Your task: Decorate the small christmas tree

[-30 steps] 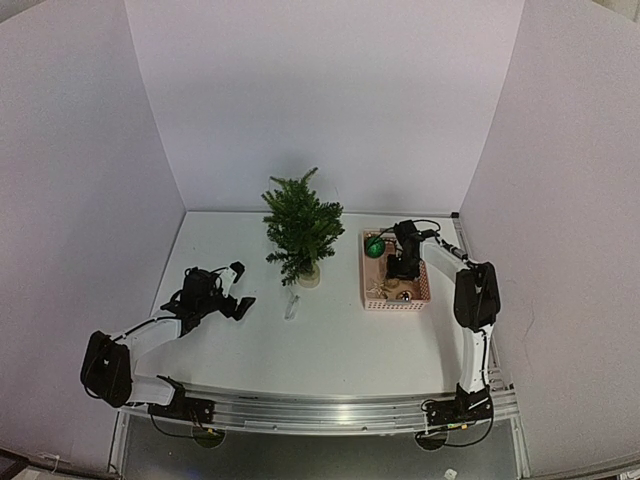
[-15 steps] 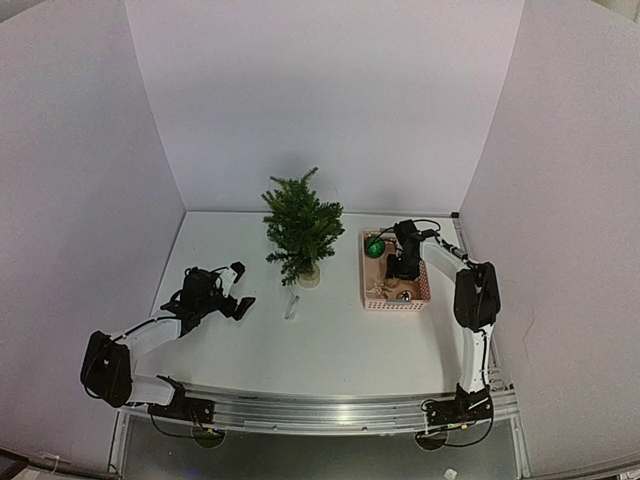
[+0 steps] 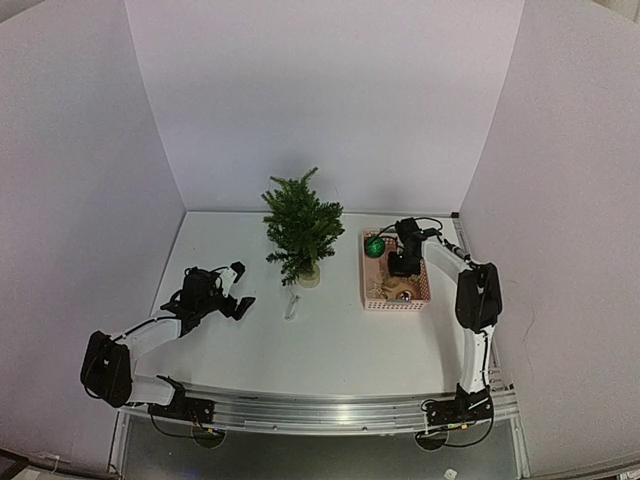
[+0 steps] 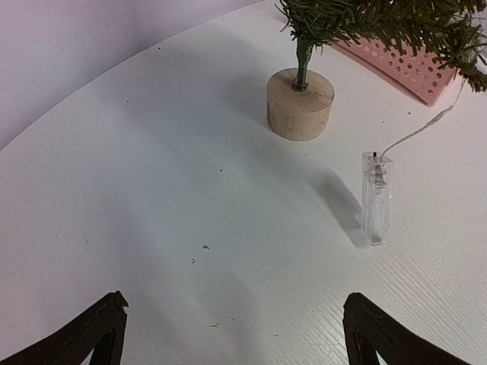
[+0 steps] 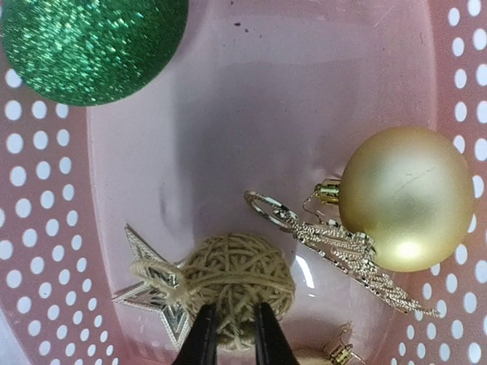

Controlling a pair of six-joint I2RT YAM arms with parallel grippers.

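the small christmas tree (image 3: 302, 226) is dark green and bushy, with many thin needle branches. it is held up by a short stem in a round, pale wooden base (image 4: 300, 103). the tree is stood straight up, so its long side runs up and down and its tip is pointed up. it is found near the back middle of the white table (image 3: 330, 345), just left of the pink basket (image 3: 366, 288). a clear little box (image 4: 377, 198) with a thin wire is laid flat near the base, not touching it.

the table top is smooth and white, with a few tiny dark specks. plain pale walls are seen on three sides.

the left gripper (image 3: 240, 289) is held low over the bare table, with its fingers spread wide and nothing in them. the right gripper (image 5: 230, 334) is down in the basket, and its fingers are pinched on the string ball (image 5: 240, 277). a green glitter ball (image 5: 91, 46), a gold ball (image 5: 407, 198) and a silver star (image 5: 156, 298) are in the basket too.
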